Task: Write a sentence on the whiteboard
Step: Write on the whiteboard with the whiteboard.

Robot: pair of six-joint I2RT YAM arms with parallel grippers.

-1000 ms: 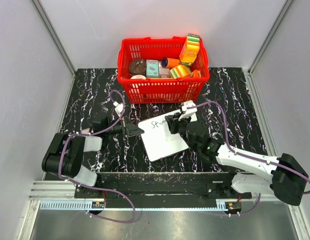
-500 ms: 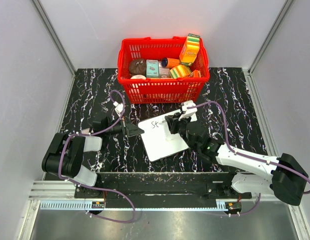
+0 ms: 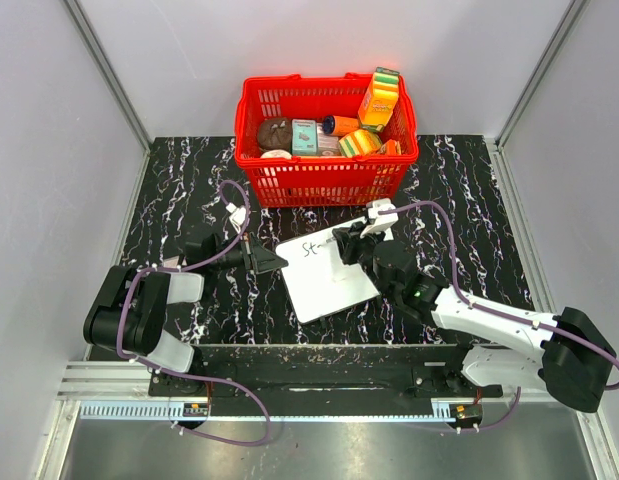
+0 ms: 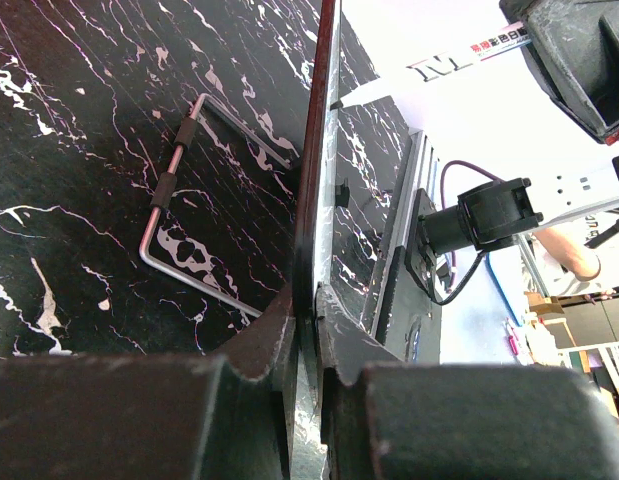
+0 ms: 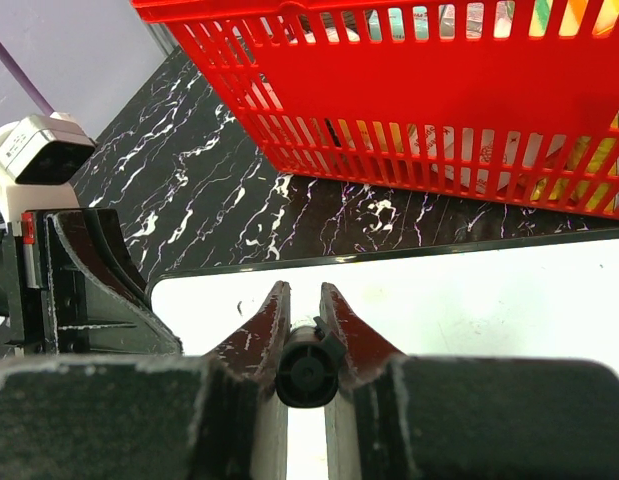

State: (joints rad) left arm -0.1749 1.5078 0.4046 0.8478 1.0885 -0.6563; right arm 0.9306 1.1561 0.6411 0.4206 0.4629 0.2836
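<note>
Whiteboard (image 3: 324, 275) propped up on black marbled tabletop (image 3: 179, 185), grey walls (image 3: 189, 60) around; edge clamped by left gripper (image 3: 273, 260), marker (image 5: 306, 372) clenched by right gripper (image 3: 345, 241).

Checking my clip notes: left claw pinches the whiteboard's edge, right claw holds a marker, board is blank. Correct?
Not blank: the top external view shows the sentence begun in black on the whiteboard. Rest correct: left claw pinching, right claw holding the marker.

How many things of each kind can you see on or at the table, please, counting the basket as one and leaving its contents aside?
Arms: 2, the left arm and the right arm
Red basket: 1
Whiteboard: 1
Marker: 1, between the right arm's fingers
Total: 5
</note>
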